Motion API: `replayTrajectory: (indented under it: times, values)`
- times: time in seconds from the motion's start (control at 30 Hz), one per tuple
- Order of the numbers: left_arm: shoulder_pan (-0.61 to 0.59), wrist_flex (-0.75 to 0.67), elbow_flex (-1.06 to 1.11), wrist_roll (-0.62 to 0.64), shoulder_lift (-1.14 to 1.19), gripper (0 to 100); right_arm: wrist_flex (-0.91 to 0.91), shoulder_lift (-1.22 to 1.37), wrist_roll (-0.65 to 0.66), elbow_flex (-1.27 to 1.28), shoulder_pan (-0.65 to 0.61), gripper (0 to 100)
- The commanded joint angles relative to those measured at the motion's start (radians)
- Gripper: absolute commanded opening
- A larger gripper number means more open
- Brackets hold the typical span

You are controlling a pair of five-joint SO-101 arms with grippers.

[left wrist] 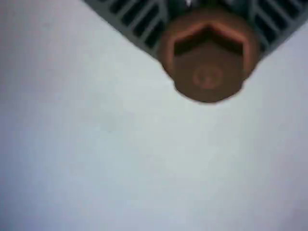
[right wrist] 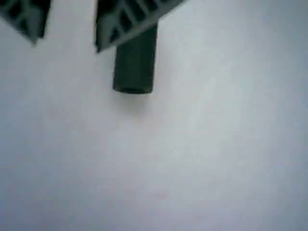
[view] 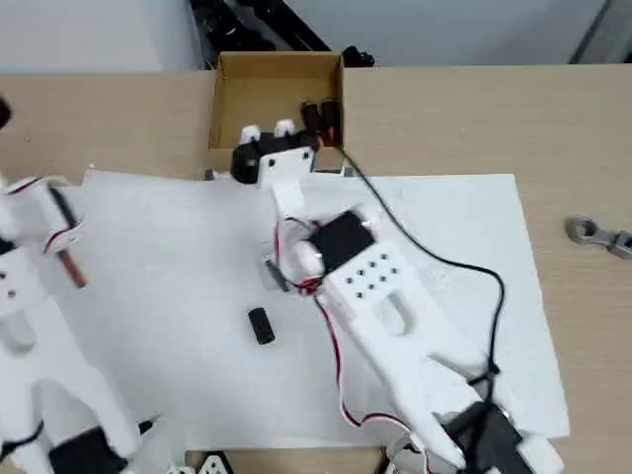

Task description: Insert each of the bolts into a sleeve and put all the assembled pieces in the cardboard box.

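Left end effector (left wrist: 208, 12) hangs over the white sheet (left wrist: 96, 159), clamping a copper bolt (left wrist: 208, 62). Right end effector (right wrist: 65, 41) points down at mid-sheet, jaws parted, with a dark sleeve (right wrist: 134, 62) beneath one jaw.

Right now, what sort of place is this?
Probably a robotics lab workbench: left arm and right arm side by side at a wooden table, a cardboard box, a wrench.

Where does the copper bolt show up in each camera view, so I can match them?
High view: copper bolt at far left, in the left gripper.
Left wrist view: its head, seen end-on, close up.
Right wrist view: a black sleeve instead.
Shared landmark: the white sheet underneath.
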Motion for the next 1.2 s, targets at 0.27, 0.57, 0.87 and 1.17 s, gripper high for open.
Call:
replayTrajectory:
  times: [0.27, 0.57, 0.87, 1.17]
  values:
    - [-0.064, 0.015, 0.008, -0.051, -0.087, 1, -0.041, 0.025, -0.052, -0.023, -0.111, 14.3]
    - [-0.063, 0.015, 0.038, -0.052, -0.087, 1, -0.081, 0.125, -0.023, 0.025, -0.174, 17.7]
    - [-0.066, -0.021, 0.148, -0.044, -0.095, 1, -0.085, 0.226, -0.026, 0.023, -0.193, 18.0]
    - [-0.064, -0.054, 0.148, 0.008, -0.097, 1, -0.137, 0.308, -0.046, 0.028, -0.232, 18.0]
